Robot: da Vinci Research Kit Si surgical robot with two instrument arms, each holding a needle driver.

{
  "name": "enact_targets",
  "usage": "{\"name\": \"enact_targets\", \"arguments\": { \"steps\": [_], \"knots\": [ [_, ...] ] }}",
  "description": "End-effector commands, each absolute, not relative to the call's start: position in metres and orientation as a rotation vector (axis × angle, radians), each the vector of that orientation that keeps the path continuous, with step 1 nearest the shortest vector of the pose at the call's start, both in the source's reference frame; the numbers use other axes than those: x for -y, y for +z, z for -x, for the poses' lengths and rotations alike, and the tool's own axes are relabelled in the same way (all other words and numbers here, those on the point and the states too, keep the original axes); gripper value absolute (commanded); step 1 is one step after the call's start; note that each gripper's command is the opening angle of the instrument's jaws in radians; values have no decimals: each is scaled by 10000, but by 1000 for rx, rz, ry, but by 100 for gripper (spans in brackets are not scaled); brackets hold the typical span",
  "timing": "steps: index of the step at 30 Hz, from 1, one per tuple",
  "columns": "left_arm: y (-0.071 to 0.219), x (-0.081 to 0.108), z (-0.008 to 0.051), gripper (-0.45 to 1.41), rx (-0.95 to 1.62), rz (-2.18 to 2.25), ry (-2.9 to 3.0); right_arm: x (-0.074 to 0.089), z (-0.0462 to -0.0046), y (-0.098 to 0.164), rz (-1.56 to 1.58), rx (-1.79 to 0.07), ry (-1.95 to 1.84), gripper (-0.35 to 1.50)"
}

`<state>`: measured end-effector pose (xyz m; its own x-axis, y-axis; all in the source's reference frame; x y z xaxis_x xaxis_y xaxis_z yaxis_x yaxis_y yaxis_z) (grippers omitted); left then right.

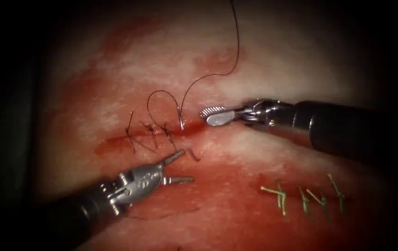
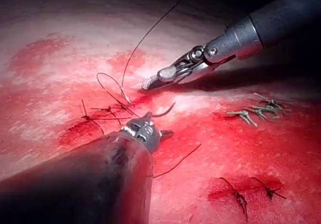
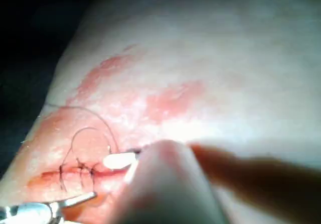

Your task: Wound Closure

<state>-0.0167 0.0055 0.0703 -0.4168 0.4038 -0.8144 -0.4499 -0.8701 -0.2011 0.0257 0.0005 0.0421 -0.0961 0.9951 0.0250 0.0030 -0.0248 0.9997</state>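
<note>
Pale green stitches in row, lower right of tissue; dark stitched cut w/ knots nearby.

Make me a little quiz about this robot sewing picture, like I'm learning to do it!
1. True or false: the left pincer is shut on the needle.
2. Where is the needle?
A) Held in the right pincer
B) Stuck through the tissue at the cut, both ends poking out
C) Lying loose on the tissue
3. Fill in: the long dark ____ trails up from one end of the needle.

Key: 1 false, it is open and holds nothing, and the right pincer is shut but empty too. 2 B. 3 thread.
</note>
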Motion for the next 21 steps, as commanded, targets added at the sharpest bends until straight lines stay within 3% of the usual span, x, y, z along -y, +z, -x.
{"name": "enact_targets", "arguments": {
  "steps": [1,12,16,18,21],
  "knots": [
    [709,-58,175,41,-76,1313,2284,-8,-264,428,-1176,-1272,1300,94],
    [725,-73,189,22,-84,1325,2279,-3,-260,435,-1153,-1275,1311,88],
    [735,-81,189,-6,-83,1330,2280,-1,-259,435,-1152,-1276,1309,84],
    [740,-83,187,-45,-81,1335,2281,-1,-258,435,-1150,-1275,1311,83],
    [741,-81,185,-45,-71,1349,2291,-1,-255,434,-1147,-1275,1315,81]
  ]
}}
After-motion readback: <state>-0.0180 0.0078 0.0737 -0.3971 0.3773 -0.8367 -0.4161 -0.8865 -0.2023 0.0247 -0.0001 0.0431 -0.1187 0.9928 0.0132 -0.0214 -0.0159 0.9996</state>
